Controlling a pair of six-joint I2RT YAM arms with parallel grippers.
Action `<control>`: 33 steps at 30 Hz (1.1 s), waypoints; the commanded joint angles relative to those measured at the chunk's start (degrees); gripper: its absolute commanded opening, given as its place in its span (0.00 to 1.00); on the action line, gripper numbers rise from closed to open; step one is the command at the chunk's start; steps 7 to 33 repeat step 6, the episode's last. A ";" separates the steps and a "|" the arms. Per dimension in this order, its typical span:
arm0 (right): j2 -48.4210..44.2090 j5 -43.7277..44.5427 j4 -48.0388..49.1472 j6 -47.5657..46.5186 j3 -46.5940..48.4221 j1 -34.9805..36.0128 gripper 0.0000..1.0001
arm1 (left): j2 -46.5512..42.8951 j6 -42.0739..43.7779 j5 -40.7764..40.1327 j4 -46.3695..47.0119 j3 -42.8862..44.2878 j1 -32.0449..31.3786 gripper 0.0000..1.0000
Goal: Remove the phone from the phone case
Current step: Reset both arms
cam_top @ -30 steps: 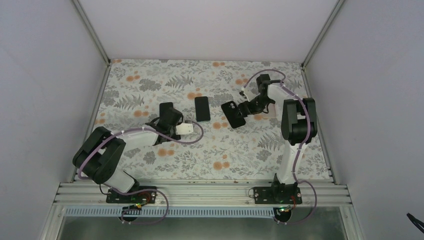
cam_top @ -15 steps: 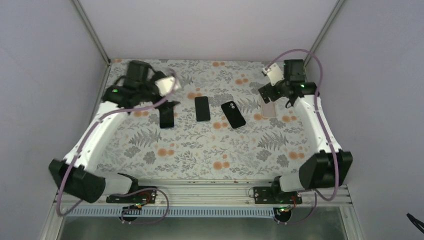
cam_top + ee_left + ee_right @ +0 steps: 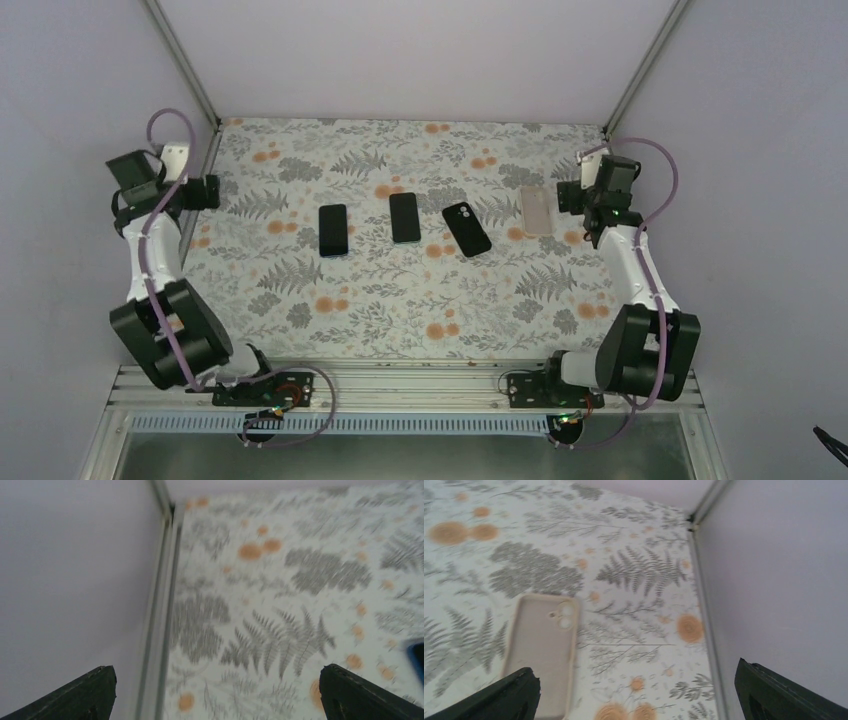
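Four flat things lie in a row across the mat. From the left they are a dark phone with a blue edge (image 3: 333,230), a black phone (image 3: 404,217), a black piece with a camera patch (image 3: 466,229) and a beige phone case (image 3: 537,210). The beige case lies hollow side up with its camera cutouts showing in the right wrist view (image 3: 541,650). My left gripper (image 3: 203,192) is open and empty at the far left edge (image 3: 215,680). My right gripper (image 3: 583,205) is open and empty just right of the beige case (image 3: 636,680).
The metal frame rail and the left wall (image 3: 160,605) are close beside my left gripper. The right rail and wall (image 3: 704,610) are close to my right gripper. A dark blue corner (image 3: 417,655) shows at the right edge of the left wrist view.
Both arms have swung outward. The left gripper has left the blue-edged phone for the left wall. The right gripper has moved off the beige case towards the right wall. The four things have not moved in the last half second.
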 commanded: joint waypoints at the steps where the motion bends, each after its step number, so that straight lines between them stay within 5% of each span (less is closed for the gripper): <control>1: 2.49 11.24 7.37 4.01 1.52 -0.95 1.00 | 2.59 -3.80 6.63 0.66 -2.58 4.44 1.00; 33: 3.97 12.97 9.60 2.38 -1.72 -1.17 1.00 | 1.78 -4.17 11.22 0.15 -3.22 5.49 1.00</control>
